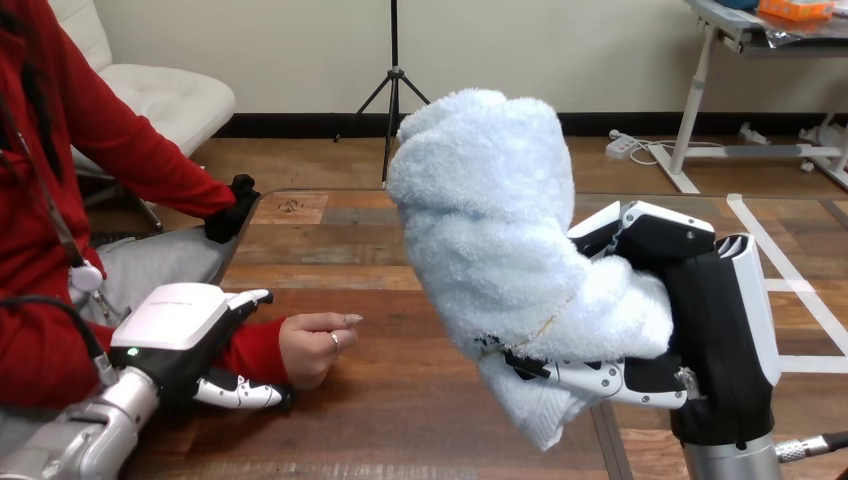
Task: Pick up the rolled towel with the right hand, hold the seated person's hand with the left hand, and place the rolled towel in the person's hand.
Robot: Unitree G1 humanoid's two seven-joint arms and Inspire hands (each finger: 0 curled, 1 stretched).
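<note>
A rolled light-blue towel [490,230] stands upright and raised above the table's middle. My right hand [700,320] is shut on its lower end, fingers [600,378] curled under the roll. The towel's loose corner hangs below them. At the lower left, my left hand [185,330] is open beside the person's wrist in the red sleeve, not gripping it. The person's hand [312,347] rests on the wooden table [400,400], loosely curled with one finger pointing right. The towel sits about a hand's width to the right of it.
The person sits at the left side of the table. Their other hand [233,208] rests at the table's far left edge. Bare tabletop lies between the person's hand and my right hand.
</note>
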